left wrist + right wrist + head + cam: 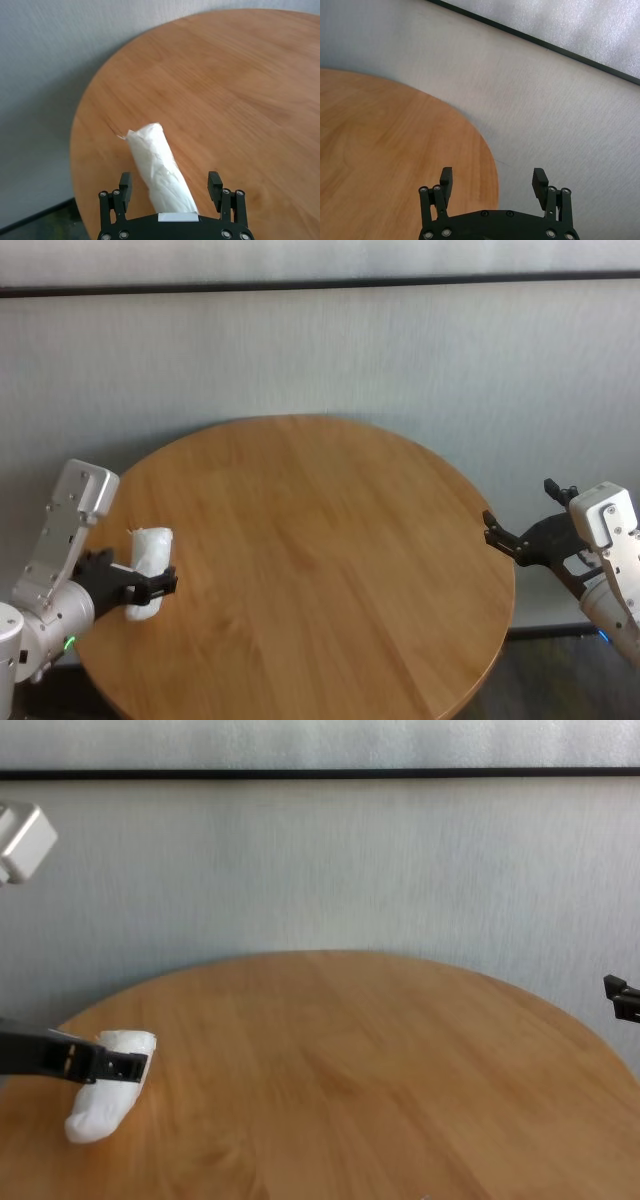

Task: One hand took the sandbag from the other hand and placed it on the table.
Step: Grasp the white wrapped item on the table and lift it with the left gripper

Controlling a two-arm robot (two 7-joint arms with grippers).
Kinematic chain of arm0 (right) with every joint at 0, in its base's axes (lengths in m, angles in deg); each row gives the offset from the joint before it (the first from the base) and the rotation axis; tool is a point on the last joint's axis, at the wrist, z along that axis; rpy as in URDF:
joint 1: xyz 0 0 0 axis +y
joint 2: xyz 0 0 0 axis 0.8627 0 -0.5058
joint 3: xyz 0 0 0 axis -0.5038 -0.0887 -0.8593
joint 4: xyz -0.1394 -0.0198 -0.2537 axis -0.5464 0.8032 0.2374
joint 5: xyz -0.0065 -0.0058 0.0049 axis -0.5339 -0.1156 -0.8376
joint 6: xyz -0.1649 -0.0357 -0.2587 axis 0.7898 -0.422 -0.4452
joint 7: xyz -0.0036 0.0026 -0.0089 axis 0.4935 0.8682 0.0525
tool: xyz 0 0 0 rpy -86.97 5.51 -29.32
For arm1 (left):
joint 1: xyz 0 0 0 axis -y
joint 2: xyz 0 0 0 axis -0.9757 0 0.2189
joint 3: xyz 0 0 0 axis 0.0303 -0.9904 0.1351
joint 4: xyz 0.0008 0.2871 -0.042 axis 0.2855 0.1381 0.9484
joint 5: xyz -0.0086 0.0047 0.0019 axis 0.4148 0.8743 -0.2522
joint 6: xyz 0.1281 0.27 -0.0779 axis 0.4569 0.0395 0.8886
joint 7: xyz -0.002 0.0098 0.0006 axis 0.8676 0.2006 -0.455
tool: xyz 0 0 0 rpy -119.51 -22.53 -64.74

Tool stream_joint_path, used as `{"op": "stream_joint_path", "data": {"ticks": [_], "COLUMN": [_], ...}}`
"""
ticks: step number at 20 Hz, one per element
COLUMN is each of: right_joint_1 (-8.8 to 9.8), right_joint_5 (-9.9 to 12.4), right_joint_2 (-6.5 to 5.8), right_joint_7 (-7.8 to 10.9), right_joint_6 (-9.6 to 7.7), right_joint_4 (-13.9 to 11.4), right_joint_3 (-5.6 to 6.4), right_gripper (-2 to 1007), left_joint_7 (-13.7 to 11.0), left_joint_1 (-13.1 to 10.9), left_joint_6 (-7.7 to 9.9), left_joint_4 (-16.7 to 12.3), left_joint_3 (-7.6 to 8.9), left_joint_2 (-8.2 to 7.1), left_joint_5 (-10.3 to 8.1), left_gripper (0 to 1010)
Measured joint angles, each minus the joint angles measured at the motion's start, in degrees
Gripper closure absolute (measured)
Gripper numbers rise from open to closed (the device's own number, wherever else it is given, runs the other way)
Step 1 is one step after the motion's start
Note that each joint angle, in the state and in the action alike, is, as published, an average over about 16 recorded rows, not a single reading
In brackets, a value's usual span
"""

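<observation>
The white crinkled sandbag [150,565] lies on the left part of the round wooden table [330,540], near its rim. My left gripper [150,586], the one with the green ring, is open and straddles the bag's near half. In the left wrist view the sandbag [160,165] runs between the two fingers [125,184] with a gap on each side. My right gripper [525,512], with the blue ring, hangs open and empty just past the table's right rim. The right wrist view shows its fingers [540,181] spread, with grey wall beyond.
Grey wall and floor surround the table [350,1070], with a dark strip along the wall's top. Bare wood stretches from the sandbag [105,1095] to the right rim. Only a fingertip of the right gripper [620,998] shows in the chest view.
</observation>
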State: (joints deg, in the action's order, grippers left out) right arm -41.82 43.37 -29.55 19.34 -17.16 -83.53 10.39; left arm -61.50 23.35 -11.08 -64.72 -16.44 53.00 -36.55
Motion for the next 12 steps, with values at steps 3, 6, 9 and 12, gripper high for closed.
{"op": "stream_joint_path", "data": {"ticks": [3,6,9,12], "right_joint_1": [0.00,0.00,0.00,0.00], "right_joint_5": [0.00,0.00,0.00,0.00], "right_joint_2": [0.00,0.00,0.00,0.00], "right_joint_7": [0.00,0.00,0.00,0.00], "right_joint_6": [0.00,0.00,0.00,0.00], "right_joint_4": [0.00,0.00,0.00,0.00], "right_joint_3": [0.00,0.00,0.00,0.00], "right_gripper": [0,0,0,0], "left_joint_7": [-0.78,-1.29,-1.62,-1.65], "left_joint_1": [0.28,0.47,0.58,0.64], "left_joint_6": [1.48,2.67,3.51,4.04], "left_joint_4": [0.20,0.73,1.38,2.05], "left_joint_3": [-0.26,-0.18,0.11,0.47], "left_joint_2": [0.15,0.62,1.23,1.85], "left_joint_5": [0.12,-0.10,-0.36,-0.46], "left_gripper": [10,10,10,10]}}
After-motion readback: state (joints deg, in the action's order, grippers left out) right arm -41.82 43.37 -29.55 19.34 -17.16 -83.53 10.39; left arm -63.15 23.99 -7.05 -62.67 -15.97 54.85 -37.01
